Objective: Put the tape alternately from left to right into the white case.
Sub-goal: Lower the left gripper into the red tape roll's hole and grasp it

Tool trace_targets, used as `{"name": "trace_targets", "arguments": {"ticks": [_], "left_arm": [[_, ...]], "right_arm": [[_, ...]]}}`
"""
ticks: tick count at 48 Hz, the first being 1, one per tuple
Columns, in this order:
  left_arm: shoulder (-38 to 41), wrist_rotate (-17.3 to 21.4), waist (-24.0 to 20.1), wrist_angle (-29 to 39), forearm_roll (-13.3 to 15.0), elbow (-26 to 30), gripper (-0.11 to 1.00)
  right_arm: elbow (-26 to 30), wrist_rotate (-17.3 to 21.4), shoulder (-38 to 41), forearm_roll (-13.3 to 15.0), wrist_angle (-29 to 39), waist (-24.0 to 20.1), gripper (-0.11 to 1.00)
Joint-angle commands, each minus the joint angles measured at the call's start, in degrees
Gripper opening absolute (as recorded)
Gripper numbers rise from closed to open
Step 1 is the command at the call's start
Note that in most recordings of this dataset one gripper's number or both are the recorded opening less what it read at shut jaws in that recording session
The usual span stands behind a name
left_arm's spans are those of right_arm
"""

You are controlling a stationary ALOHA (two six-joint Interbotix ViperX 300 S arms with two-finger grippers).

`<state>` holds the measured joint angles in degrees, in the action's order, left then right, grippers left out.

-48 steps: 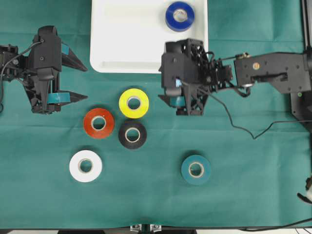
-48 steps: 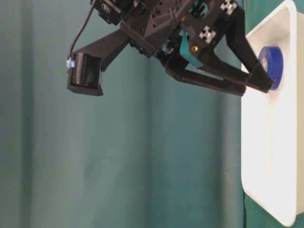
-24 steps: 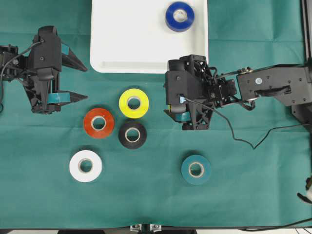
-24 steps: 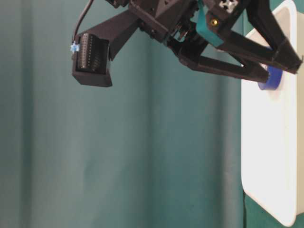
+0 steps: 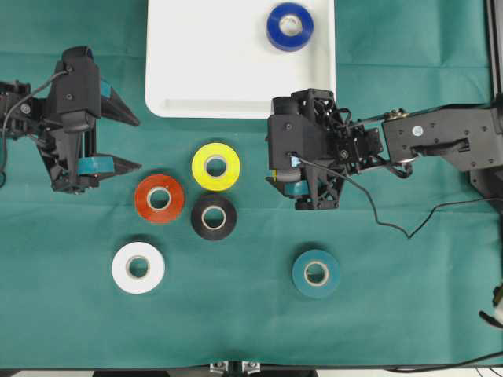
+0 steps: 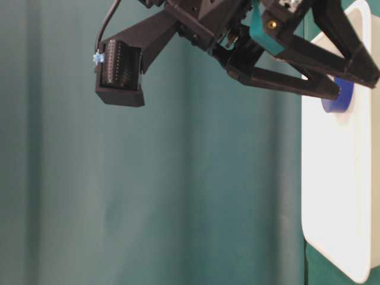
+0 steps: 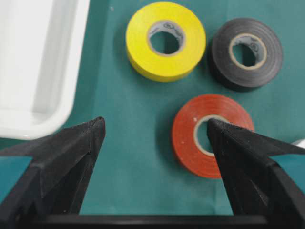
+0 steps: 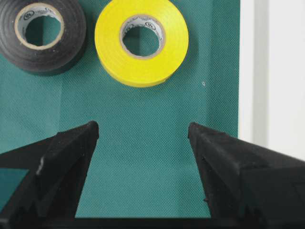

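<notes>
Blue roll [image 5: 290, 26] lies at one o'clock in the white case [image 5: 204, 71]; five rolls wait on cloth. Left wrist view: my left pincer [image 7: 155, 131], spread and empty, has the red roll [image 7: 209, 133] by its right fingertip, open cloth around. Right wrist view: my right pincer [image 8: 143, 131], spread and empty, faces the yellow roll [image 8: 141, 40] at twelve o'clock.
</notes>
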<state>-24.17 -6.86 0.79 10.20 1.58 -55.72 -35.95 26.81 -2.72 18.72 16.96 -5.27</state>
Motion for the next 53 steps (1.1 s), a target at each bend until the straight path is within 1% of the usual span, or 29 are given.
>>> {"name": "trace_targets", "arguments": {"ticks": [1, 11, 26, 38, 53], "left_arm": [[0.62, -0.79, 1.14, -0.18, 0.09, 0.97, 0.76], [4.22, -4.75, 3.52, -0.18, 0.09, 3.08, 0.76], [9.76, -5.45, 5.01, 0.0, 0.09, 5.54, 0.75], [12.48, -9.32, 5.1, 1.93, 0.09, 6.24, 0.75], [17.58, -9.49, 5.1, 2.02, 0.09, 7.38, 0.75]], "right_arm": [[0.53, 0.18, -1.41, 0.0, -0.35, -0.18, 0.82], [0.53, 0.18, -1.41, 0.0, -0.35, -0.18, 0.82], [0.53, 0.18, -0.88, 0.0, -0.18, -0.18, 0.82], [0.35, 0.09, -0.88, 0.0, -0.18, -0.18, 0.82], [-0.26, 0.18, -0.79, 0.09, -0.44, -0.18, 0.82]]}}
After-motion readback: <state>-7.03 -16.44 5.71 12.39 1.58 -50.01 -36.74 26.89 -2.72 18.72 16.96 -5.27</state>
